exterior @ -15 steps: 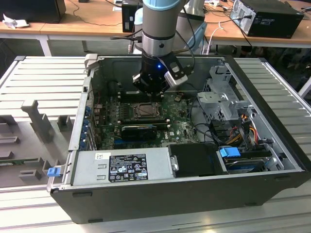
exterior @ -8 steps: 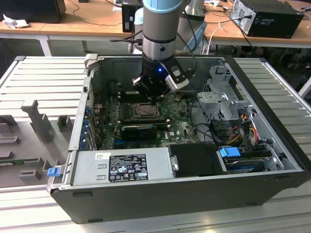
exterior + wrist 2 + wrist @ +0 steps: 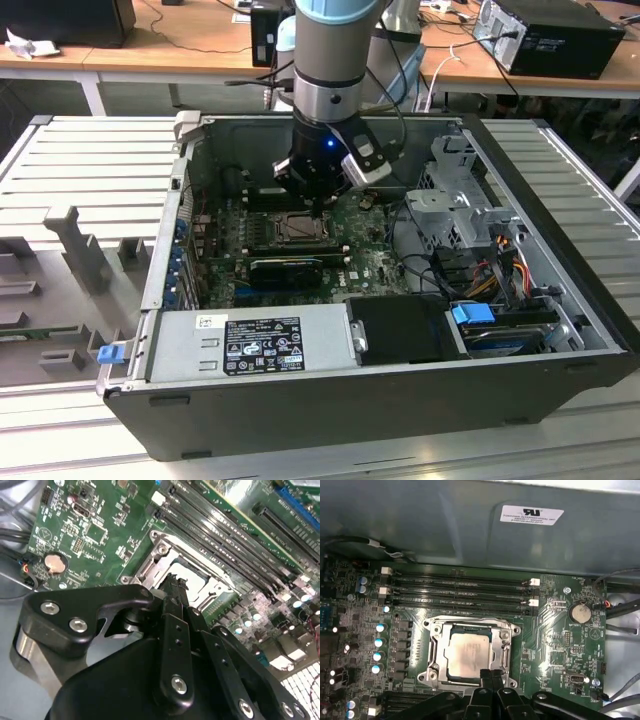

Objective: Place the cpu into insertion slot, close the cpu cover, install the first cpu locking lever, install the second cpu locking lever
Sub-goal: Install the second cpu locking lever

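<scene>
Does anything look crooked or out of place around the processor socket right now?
Nothing stands out. The cpu lies flat and square inside the cpu cover, with the gripper at its edge.

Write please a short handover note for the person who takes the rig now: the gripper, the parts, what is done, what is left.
Gripper: fingers together, holding nothing, tips at the edge of the insertion slot.
The cpu lies flat in the slot.
The cpu cover looks to be down around the chip.
Done: cpu placed; cover seems closed.
Left: whether either locking lever is latched cannot be told, so check both.
</scene>
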Motion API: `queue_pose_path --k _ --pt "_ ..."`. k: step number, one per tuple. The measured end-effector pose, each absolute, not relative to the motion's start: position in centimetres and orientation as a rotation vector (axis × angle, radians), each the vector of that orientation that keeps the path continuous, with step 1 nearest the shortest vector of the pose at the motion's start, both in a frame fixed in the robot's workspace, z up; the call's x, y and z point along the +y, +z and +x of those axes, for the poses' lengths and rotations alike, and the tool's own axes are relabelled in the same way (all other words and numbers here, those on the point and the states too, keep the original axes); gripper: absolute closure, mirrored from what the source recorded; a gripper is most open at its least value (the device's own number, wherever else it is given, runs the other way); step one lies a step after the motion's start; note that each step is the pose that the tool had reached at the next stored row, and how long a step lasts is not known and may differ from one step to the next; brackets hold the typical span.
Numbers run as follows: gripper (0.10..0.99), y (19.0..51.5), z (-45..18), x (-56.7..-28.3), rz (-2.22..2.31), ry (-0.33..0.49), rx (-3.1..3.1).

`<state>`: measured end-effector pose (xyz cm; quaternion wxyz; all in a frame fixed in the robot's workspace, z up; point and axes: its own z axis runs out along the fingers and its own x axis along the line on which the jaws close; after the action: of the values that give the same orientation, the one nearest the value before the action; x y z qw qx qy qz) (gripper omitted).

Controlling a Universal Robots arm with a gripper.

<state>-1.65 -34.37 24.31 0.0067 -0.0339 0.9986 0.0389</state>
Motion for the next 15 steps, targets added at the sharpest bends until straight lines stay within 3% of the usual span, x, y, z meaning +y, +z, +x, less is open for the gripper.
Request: queue_pose_path --k 10,15 --pt "0.98 24.0 -1.7 -37.4 -0.102 0.134 3.134" --pt "0.98 23.7 -2.3 -37.6 -0.1 0.207 3.128"
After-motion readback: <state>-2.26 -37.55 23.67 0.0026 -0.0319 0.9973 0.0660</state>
